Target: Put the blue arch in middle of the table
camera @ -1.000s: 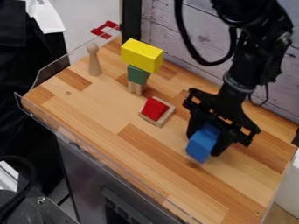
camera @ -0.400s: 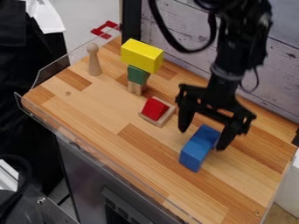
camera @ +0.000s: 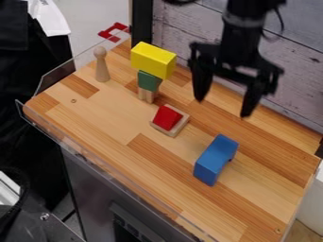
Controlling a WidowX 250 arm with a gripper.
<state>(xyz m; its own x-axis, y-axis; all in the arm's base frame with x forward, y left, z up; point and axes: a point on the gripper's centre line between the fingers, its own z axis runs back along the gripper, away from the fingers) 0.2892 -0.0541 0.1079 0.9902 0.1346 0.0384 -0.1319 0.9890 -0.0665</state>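
Observation:
My gripper (camera: pixel 222 108) hangs above the back right part of the table, its two fingers spread wide with nothing between them. Below it and nearer the front, the blue arch (camera: pixel 216 159) rests on the wooden table (camera: pixel 120 126), right of the table's centre. A gap separates the gripper from the arch.
Left of the arch lies a red block (camera: pixel 167 117) on a light wooden base (camera: pixel 179 126). Farther back, a yellow block (camera: pixel 153 60) tops a green block (camera: pixel 148 81) on a wooden piece (camera: pixel 147 95). A wooden peg figure (camera: pixel 101 64) stands at the back left.
The gripper, at first around the blue arch, has opened, let it go and risen up and back. The arch has settled on the table.

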